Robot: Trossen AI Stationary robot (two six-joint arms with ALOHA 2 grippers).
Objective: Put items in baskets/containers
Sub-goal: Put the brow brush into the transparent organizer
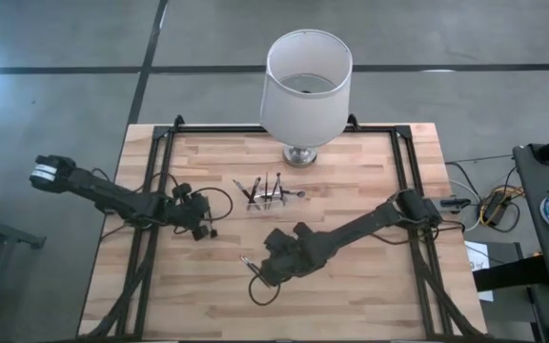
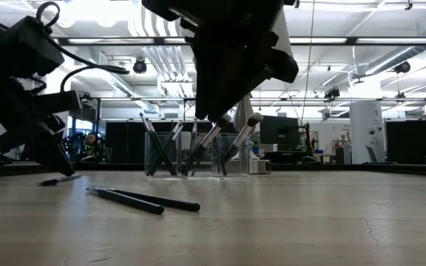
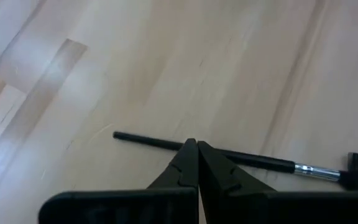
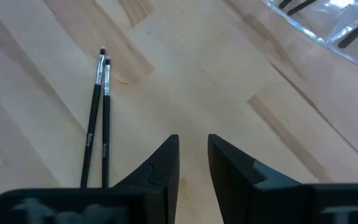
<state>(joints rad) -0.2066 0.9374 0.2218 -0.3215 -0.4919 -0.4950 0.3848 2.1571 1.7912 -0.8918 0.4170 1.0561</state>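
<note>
A clear plastic holder [image 1: 267, 193] stands mid-table with several dark brushes upright in it; it also shows in the low view [image 2: 191, 154] and in the right wrist view [image 4: 328, 25]. My left gripper [image 3: 195, 148] is shut, with its tips right over one dark brush with a metal band [image 3: 253, 160] that lies flat on the wood left of the holder. My right gripper [image 4: 193, 146] is open and empty, low over the table nearer the front. Two dark brushes [image 4: 98, 118] lie side by side on the table just beside it; they also show in the low view [image 2: 143, 199]. My left gripper's shut fingertips [image 3: 188, 152] stand over the middle of the lying brush's shaft [image 3: 160, 144], slanting down and across it. I cannot tell whether they touch it. The brush lies flat on the table.
A large white lampshade [image 1: 303, 90] on a metal base [image 1: 301, 152] stands at the table's far edge, behind the holder. Black frame rails [image 1: 155, 162] run along the table's left and right sides. Bare wood lies at the front.
</note>
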